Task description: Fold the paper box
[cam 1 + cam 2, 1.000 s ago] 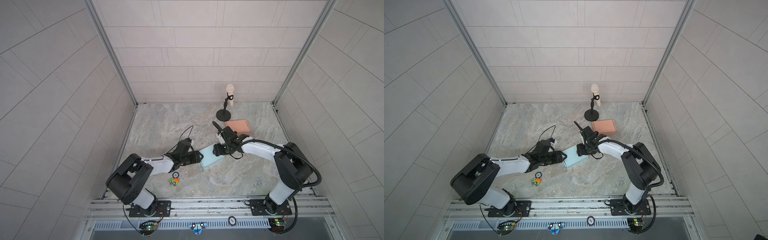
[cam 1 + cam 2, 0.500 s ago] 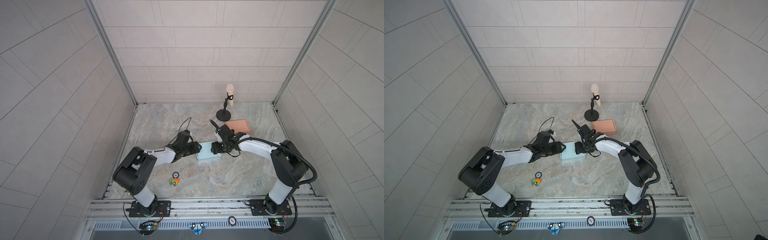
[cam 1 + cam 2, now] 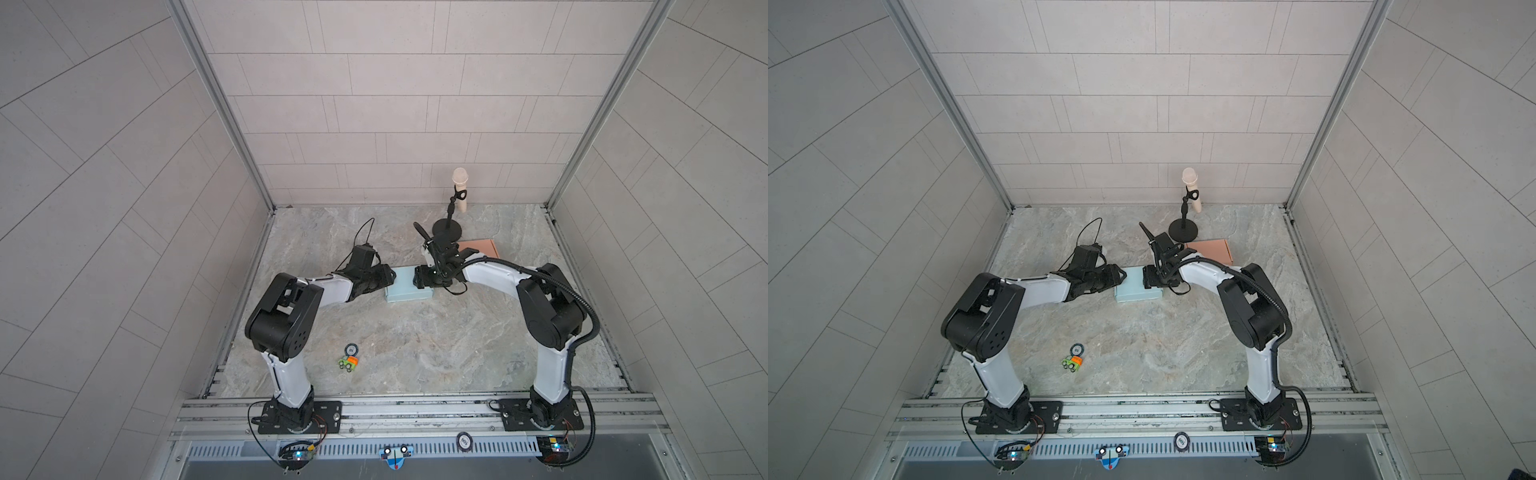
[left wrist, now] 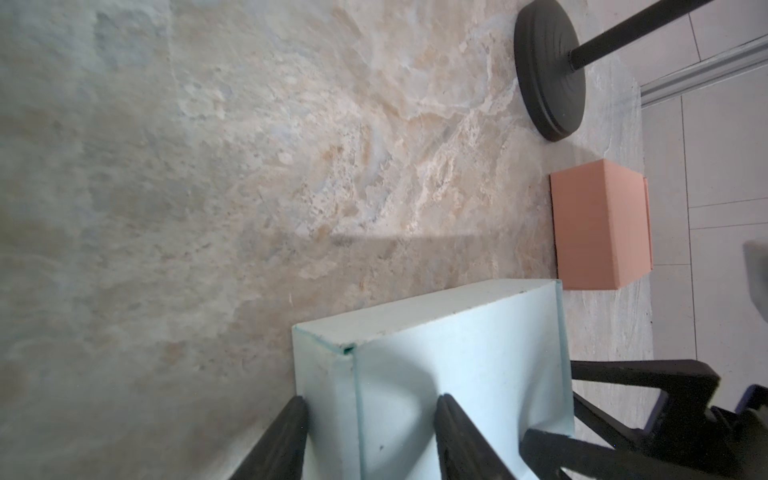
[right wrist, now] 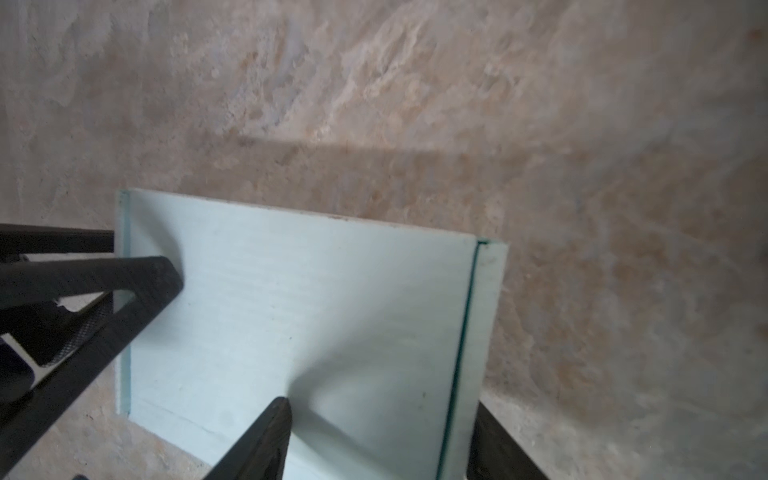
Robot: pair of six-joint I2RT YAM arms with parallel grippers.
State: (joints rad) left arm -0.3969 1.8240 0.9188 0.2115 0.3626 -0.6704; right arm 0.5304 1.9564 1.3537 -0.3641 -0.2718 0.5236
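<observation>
Jaws of the left gripper stand apart astride one end of the pale blue paper box, one finger beside its narrow face and one over its broad face. Whether they pinch it I cannot tell. The right gripper straddles the opposite end likewise, its grip equally unclear. In both top views the paper box lies flat at mid-frame on the marbled table, with an orange box and a microphone stand to its upper right.
</observation>
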